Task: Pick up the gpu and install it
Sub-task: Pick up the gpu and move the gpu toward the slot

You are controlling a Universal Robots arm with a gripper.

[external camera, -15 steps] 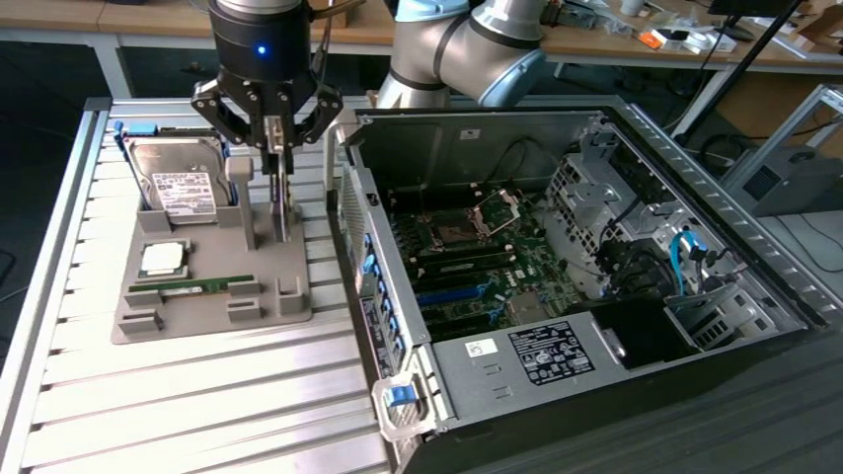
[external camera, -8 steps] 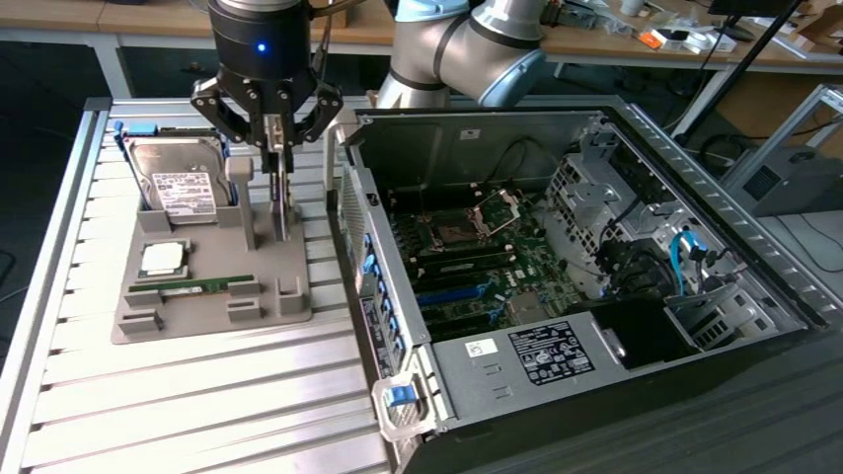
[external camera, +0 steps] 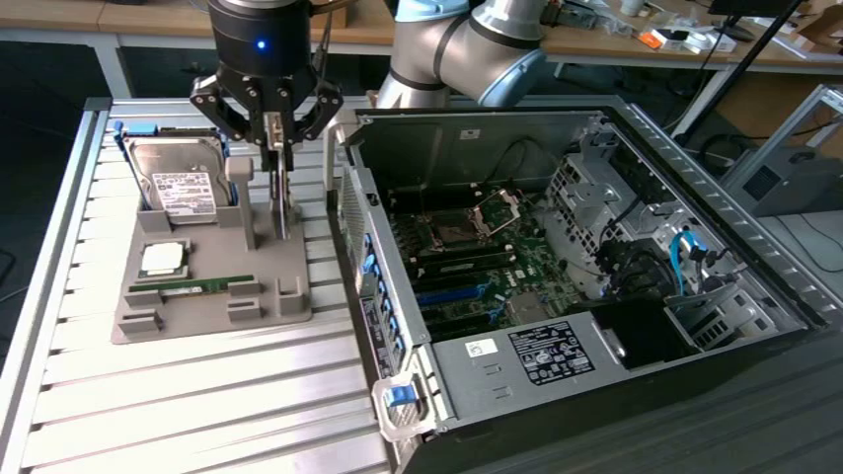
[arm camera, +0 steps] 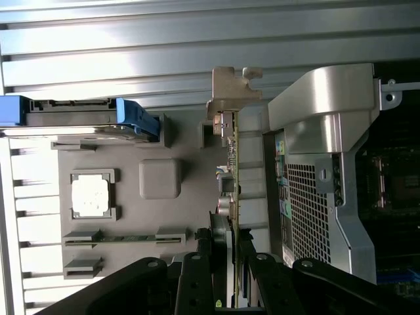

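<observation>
The gpu [external camera: 279,193] is a thin dark card standing on edge over the right side of the grey holder tray [external camera: 211,318]. My gripper [external camera: 274,143] comes down on it from above, its black fingers shut on the card's upper edge. In the wrist view the gpu [arm camera: 232,170] runs edge-on away from the gripper [arm camera: 230,239], and its silver bracket [arm camera: 231,92] sits at the far end. I cannot tell whether the card's lower edge is clear of its slot in the tray.
The tray also holds a hard drive [external camera: 178,178] in a blue carrier, a processor [external camera: 165,259] and a green memory stick [external camera: 197,286]. On the exterior view's right the open computer case [external camera: 395,237] lies with its motherboard [external camera: 475,247] exposed. A slatted metal table [external camera: 197,405] carries everything.
</observation>
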